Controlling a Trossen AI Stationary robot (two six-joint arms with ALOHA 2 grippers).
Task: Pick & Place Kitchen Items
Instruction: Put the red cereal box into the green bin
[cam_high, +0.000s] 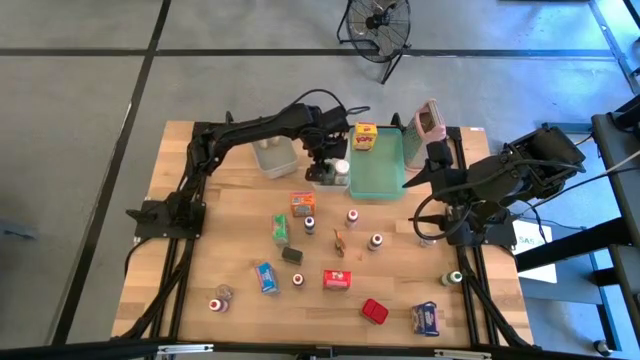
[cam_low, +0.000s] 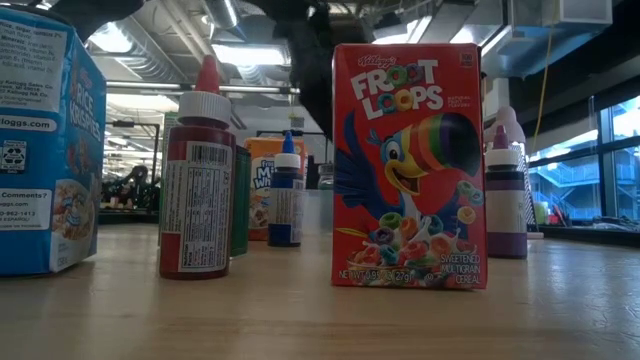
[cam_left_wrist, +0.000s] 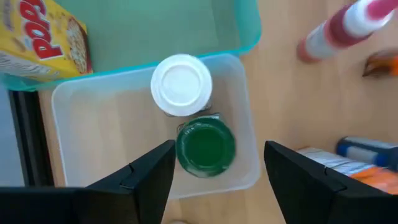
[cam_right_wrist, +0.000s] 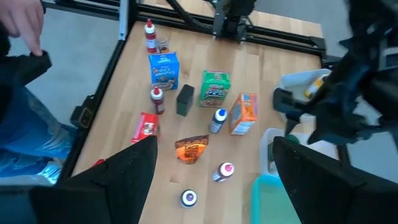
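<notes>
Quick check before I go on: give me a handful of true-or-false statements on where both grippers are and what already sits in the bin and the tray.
1. The left gripper hangs open over the small clear bin. True.
2. That bin holds a white-capped jar and a green-capped jar. True.
3. The left gripper is clamped on the green-capped jar. False: its fingers stand apart on either side, above the jar.
4. The yellow box lies at the teal tray's far end. True.
5. The right gripper holds a red box. False: it is open and empty, off to the table's right side.
6. All bottles are binned. False: several stand on the table.
</notes>
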